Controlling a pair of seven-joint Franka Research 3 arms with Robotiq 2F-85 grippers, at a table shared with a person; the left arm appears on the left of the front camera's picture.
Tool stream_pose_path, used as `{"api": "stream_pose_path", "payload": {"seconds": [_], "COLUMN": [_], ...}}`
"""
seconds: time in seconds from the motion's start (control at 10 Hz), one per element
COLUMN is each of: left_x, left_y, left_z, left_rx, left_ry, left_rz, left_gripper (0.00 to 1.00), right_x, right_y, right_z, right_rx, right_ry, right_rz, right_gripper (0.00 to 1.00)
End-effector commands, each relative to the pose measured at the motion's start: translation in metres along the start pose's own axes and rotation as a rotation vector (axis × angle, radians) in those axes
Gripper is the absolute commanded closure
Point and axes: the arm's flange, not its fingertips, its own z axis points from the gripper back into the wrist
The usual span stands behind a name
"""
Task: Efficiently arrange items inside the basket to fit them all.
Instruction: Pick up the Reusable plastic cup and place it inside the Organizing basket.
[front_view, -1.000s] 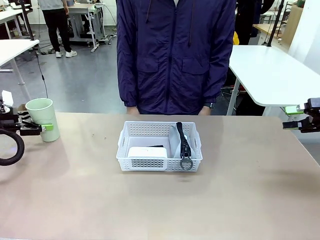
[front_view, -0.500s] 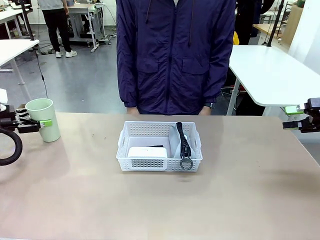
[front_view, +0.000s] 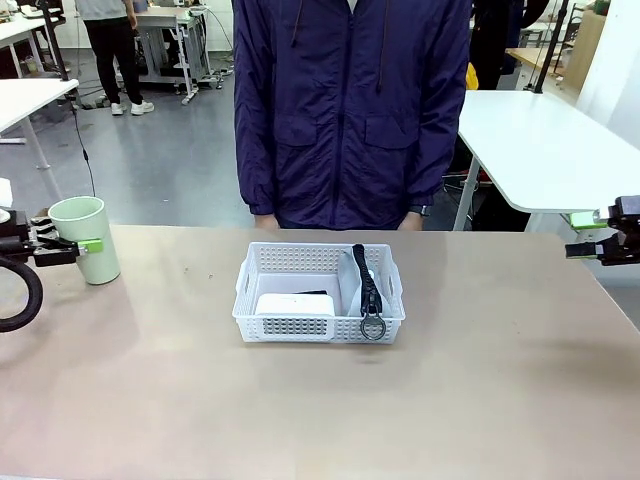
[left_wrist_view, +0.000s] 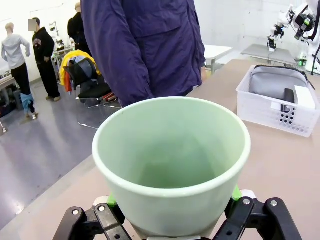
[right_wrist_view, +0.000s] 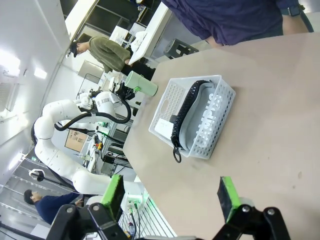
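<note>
The pale green cup (front_view: 84, 238) stands upright at the table's far left, and my left gripper (front_view: 68, 246) is shut on it. In the left wrist view the cup (left_wrist_view: 172, 160) sits between the green pads (left_wrist_view: 111, 201), which press on both of its sides. The white basket (front_view: 262, 268) stands mid-table. It holds the white rounded box (front_view: 295, 304) on the left and the grey pouch (front_view: 350, 285) with its black strap and metal ring (front_view: 372, 327) on the right. A dark item (left_wrist_view: 288, 95) lies between them. My right gripper (front_view: 592, 248) hovers open at the far right edge, holding nothing.
A person in a dark blue jacket (front_view: 350, 110) stands at the far side of the table behind the basket, hands down. White tables (front_view: 545, 140) stand behind on the right. The tabletop (front_view: 320, 400) in front of the basket is bare.
My left gripper has shut on the cup and risen slightly along its side. The cup, the basket and the right arm have kept their places.
</note>
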Motion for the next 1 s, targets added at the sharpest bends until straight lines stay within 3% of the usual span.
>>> {"api": "stream_pose_path", "payload": {"seconds": [0.0, 0.1, 0.2, 0.4, 0.5, 0.6, 0.7, 0.8, 0.9], "left_x": [0.045, 0.079, 0.111, 0.142, 0.144, 0.140, 0.134, 0.148, 0.148], "left_y": [-0.023, -0.039, -0.060, -0.103, -0.118, -0.128, -0.120, -0.120, -0.120], "left_z": [0.025, 0.039, 0.051, 0.067, 0.078, 0.090, 0.106, 0.077, 0.077], "left_rx": [-0.010, -0.043, -0.105, -0.242, -0.278, -0.289, -0.216, -0.264, -0.264], "left_ry": [-0.058, -0.034, -0.021, 0.111, 0.134, 0.103, 0.091, 0.129, 0.129], "left_rz": [0.074, 0.131, 0.177, 0.169, 0.141, 0.116, 0.147, 0.147, 0.147], "left_gripper": [1.00, 0.69, 1.00, 1.00, 0.69, 0.69, 1.00, 1.00, 1.00], "right_x": [-0.001, -0.001, -0.001, -0.001, -0.001, -0.001, -0.001, -0.001, -0.001], "right_y": [0.001, 0.001, 0.001, 0.001, 0.001, 0.001, 0.001, 0.001, 0.001], "right_z": [0.002, 0.002, 0.002, 0.002, 0.002, 0.002, 0.002, 0.002, 0.002], "right_rx": [-0.001, -0.001, -0.001, -0.001, -0.001, -0.001, -0.001, -0.001, -0.001], "right_ry": [0.009, 0.009, 0.009, 0.009, 0.009, 0.009, 0.009, 0.009, 0.009], "right_rz": [0.008, 0.008, 0.008, 0.008, 0.008, 0.008, 0.008, 0.008, 0.008], "right_gripper": [0.00, 0.00, 0.00, 0.00, 0.00, 0.00, 0.00, 0.00, 0.00]}}
